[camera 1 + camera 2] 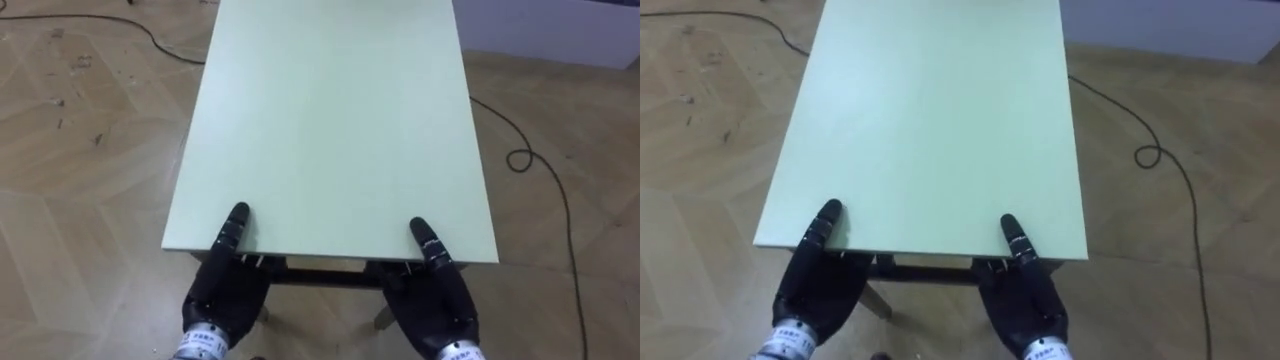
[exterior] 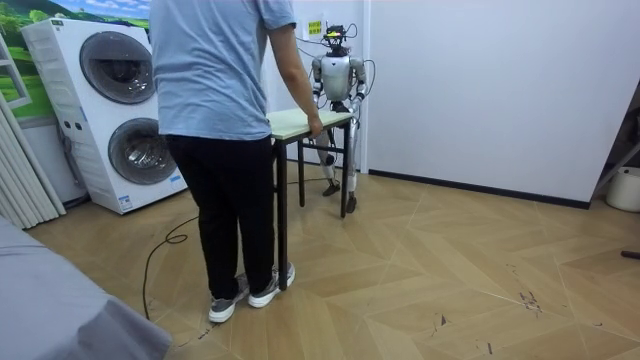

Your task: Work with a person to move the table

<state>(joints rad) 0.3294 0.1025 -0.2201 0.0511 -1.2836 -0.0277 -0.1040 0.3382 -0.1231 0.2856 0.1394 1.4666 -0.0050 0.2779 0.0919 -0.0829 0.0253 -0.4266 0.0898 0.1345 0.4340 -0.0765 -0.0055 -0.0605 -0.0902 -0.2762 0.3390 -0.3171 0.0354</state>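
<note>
Two stacked front-loading washers (image 2: 110, 110) at the room view's left, herringbone wood floor (image 2: 450, 270), plain white wall (image 2: 480, 80), white tub (image 2: 625, 188) far right

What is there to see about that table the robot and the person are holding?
The table has a plain, pale green rectangular top, smooth and bare, on slender dark legs. It sits level over a wood-patterned floor; whether it is lifted cannot be told. At the robot's end its left hand and right hand clamp the edge near the corners, thumbs on top. At the other end a person holds the edge.
</note>
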